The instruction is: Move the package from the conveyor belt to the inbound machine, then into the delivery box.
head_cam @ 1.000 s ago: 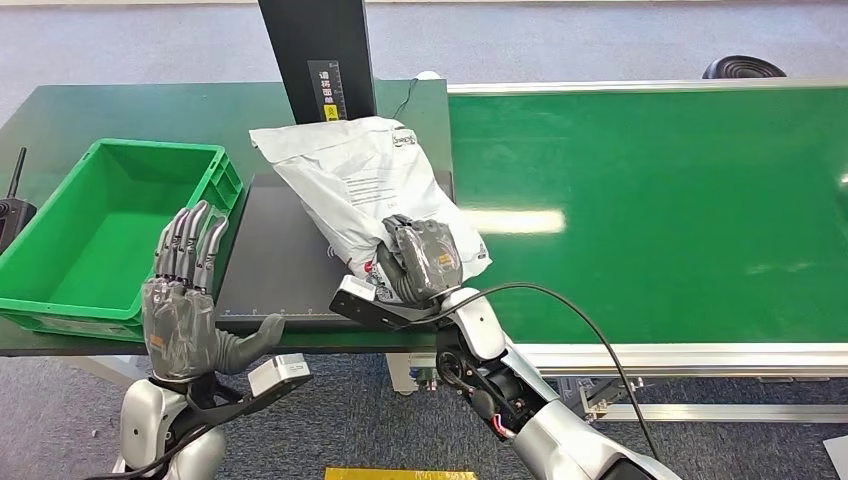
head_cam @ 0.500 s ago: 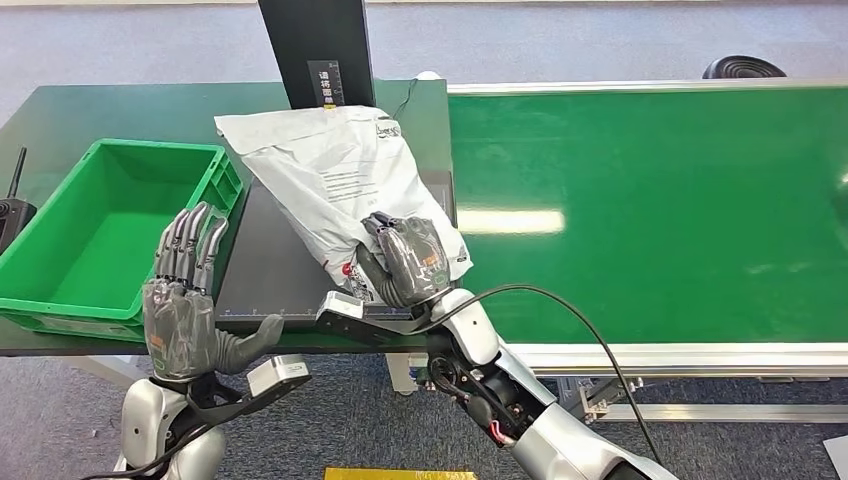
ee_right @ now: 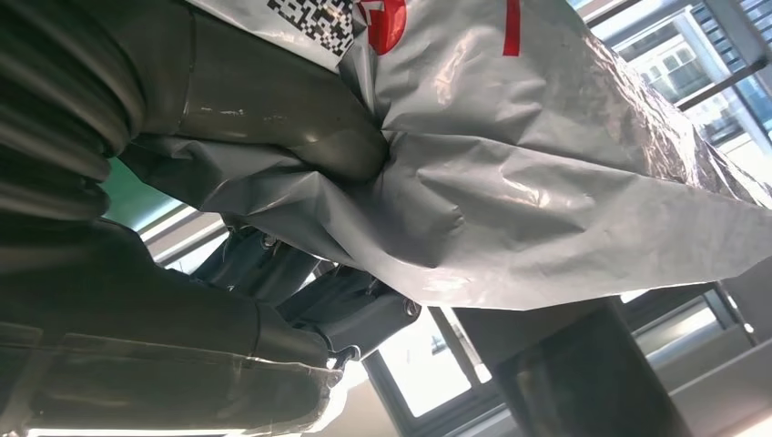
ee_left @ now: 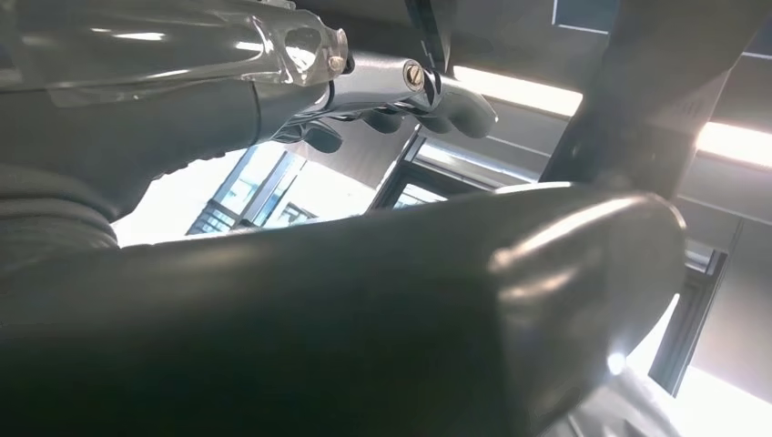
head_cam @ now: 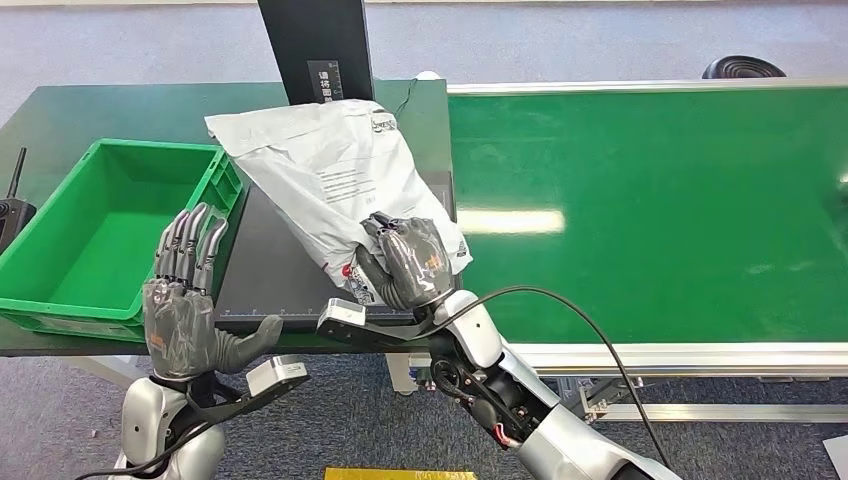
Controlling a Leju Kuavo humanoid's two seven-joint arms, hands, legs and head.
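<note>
From the head view I see my right hand (head_cam: 408, 262) gripping the near corner of the grey-white crinkled plastic mailer package (head_cam: 330, 175), and the right wrist view shows the thick thumb pressed into the bunched film (ee_right: 510, 191) beside a printed code and red marks. The package hangs tilted over the flat black scanning plate of the inbound machine (head_cam: 275, 265), its far end up against the machine's black upright post (head_cam: 315, 50), with the long green conveyor belt (head_cam: 650, 200) to the right. My left hand (head_cam: 185, 300) is raised, holding nothing, fingers straight and apart, at the near edge of the dark green worktop (head_cam: 100, 110), just beside the green plastic delivery box (head_cam: 215, 185).
</note>
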